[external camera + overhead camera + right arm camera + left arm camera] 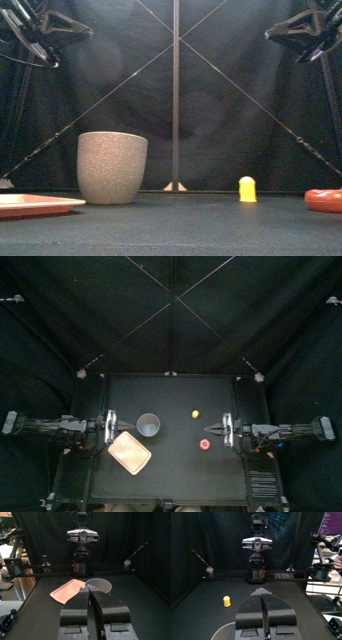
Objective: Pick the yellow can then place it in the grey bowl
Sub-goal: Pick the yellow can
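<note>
Left gripper (264, 594) and right gripper (91, 589) are both sitting fully closed and empty at my table's (174, 471) sides. The yellow can (195, 413) is standing upright between them, right of the grey cup (147, 424), not touching it.

The top camera hangs high above the desk (174, 391), looking down and a little toward the back curtain (171, 316). The front camera sits at the desk's front edge, level with it and facing the back, so the grey cup (112, 167) and yellow can (247, 189) stand near. The left wrist camera looks over the left fingers (251, 614) across the desk at the right arm (256, 547). The right wrist camera looks over the right fingers (113, 612) at the left arm (81, 539). Top, front and left wrist views share the can; top, front and right wrist views share the cup.
</note>
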Robot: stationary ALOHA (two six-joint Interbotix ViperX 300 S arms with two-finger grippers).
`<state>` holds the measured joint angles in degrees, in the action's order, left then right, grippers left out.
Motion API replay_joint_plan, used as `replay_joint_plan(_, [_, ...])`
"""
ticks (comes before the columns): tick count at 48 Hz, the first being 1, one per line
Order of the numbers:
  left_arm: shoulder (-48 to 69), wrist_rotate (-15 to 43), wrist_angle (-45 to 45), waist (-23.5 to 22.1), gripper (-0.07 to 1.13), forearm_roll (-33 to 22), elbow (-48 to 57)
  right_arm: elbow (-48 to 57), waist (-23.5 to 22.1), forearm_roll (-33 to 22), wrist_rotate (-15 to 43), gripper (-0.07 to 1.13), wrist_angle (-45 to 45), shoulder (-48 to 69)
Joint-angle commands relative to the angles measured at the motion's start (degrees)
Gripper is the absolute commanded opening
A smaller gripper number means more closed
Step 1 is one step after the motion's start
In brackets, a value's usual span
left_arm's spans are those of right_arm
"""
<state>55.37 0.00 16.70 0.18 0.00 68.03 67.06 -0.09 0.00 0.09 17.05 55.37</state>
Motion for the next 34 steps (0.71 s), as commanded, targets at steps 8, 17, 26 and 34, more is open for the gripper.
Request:
replay_joint_plan(8, [-0.79, 0.35, 0.62, 0.44, -0.03, 0.09, -2.11, -0.09, -10.81, -0.26, 0.0, 0.0, 0.09, -7.21])
replay_joint_plan(17, [-0.79, 0.26, 0.7, 1.67, -0.02, 0.18, -1.85, 0.62, -20.57, -0.18, 0.26, 0.01, 0.35, -16.7])
replay_joint_plan(26, [-0.79, 0.26, 0.7, 2.02, -0.02, 0.18, -1.85, 0.62, -23.99, 0.26, 0.44, 0.24, 1.93, -24.52])
replay_joint_plan(34, [-0.88, 0.26, 0.7, 2.02, -0.02, 0.09, -1.67, -0.18, -23.99, 2.37, 0.88, 0.74, 6.15, -29.18])
